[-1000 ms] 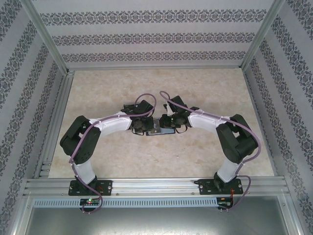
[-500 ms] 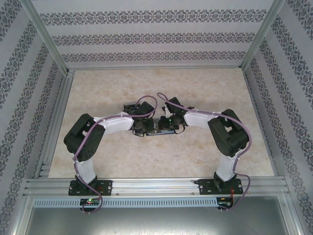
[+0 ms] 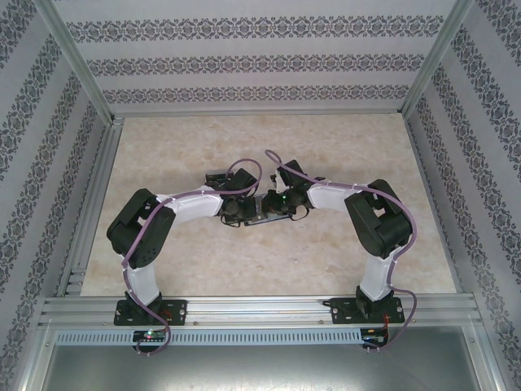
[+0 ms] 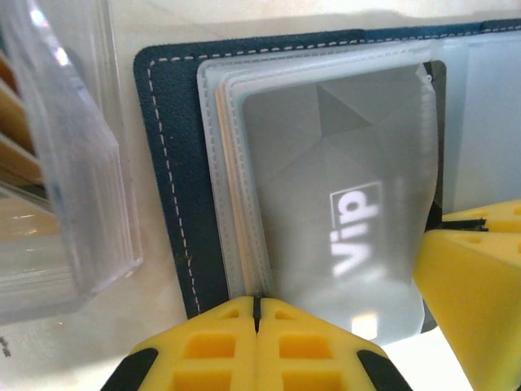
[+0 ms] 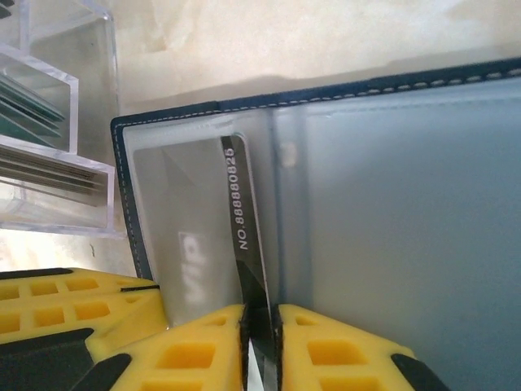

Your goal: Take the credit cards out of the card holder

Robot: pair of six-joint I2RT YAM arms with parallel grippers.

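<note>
The card holder lies open on the table between both grippers; it is dark navy with white stitching and frosted inner pockets. A grey card marked VIP sits in the left pocket under the frosted film. My right gripper is closing on that card's numbered dark edge, which stands tilted up from the pocket. My left gripper is shut on the near edge of the holder's pocket stack. The right gripper's yellow finger shows beside the card.
A clear acrylic box stands right beside the holder's left edge, with tan and teal cards in its stepped slots. The marble-patterned table is ringed by an aluminium frame and patterned walls.
The right arm has shifted a little and its gripper is still at the holder. The left arm shifted slightly and now holds still.
</note>
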